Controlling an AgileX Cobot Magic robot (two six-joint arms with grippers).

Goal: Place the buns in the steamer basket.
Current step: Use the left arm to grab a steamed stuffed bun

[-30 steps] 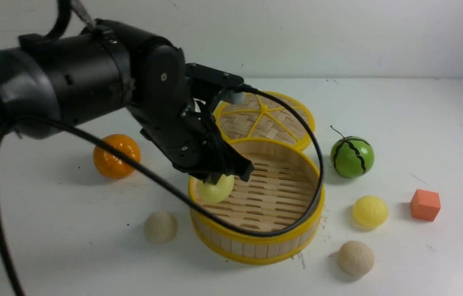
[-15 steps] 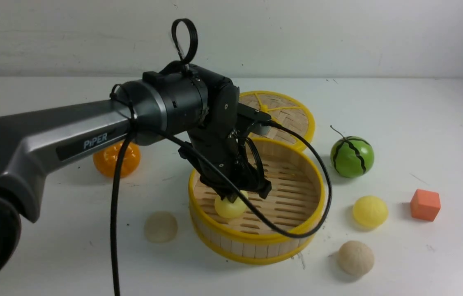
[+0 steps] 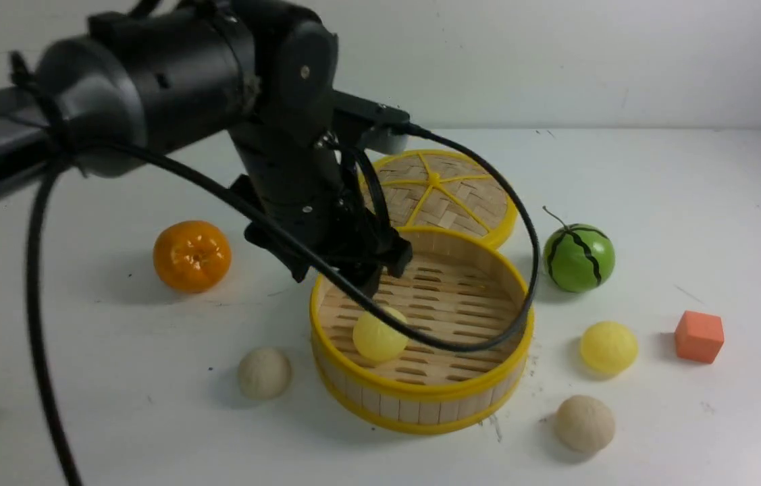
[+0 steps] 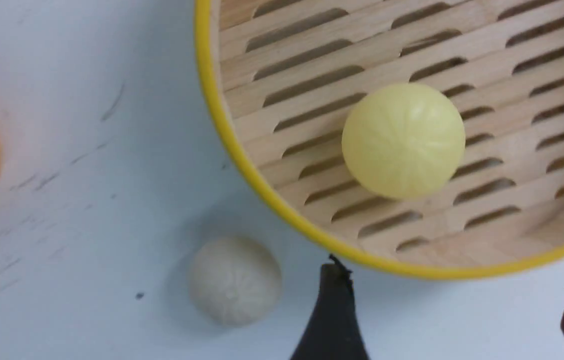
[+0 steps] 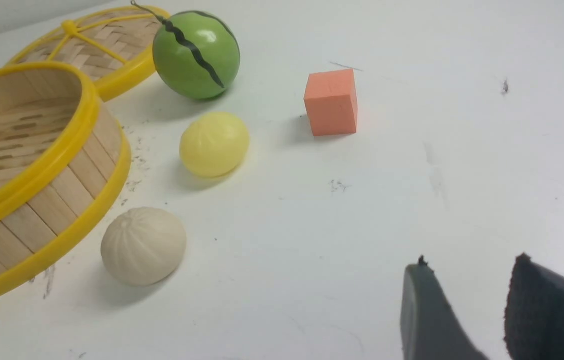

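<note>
item: buns, four, toy.
left to right: beige bun (image 3: 264,372) on tabletop (image 3: 83,378), just near-left of steamer basket (image 3: 421,405). yellow bun (image 3: 379,334) inside the basket, on the slatted floor by its near-left wall. second yellow bun (image 3: 608,347) and second beige bun (image 3: 584,423) on tabletop, right of the basket. one in, three out.
left claw (image 4: 457,300): tips wide apart, empty, above the basket's left side.
right claw (image 5: 472,290): tips slightly apart, empty, low over bare tabletop.
handling, judged: light, smooth, round, apt to roll or slip; grip gently across the widest middle.
views: only the left wrist view shows the faint pleats on the basketed bun. only the front view shows all four. the right claw appears only in its own wrist view.
</note>
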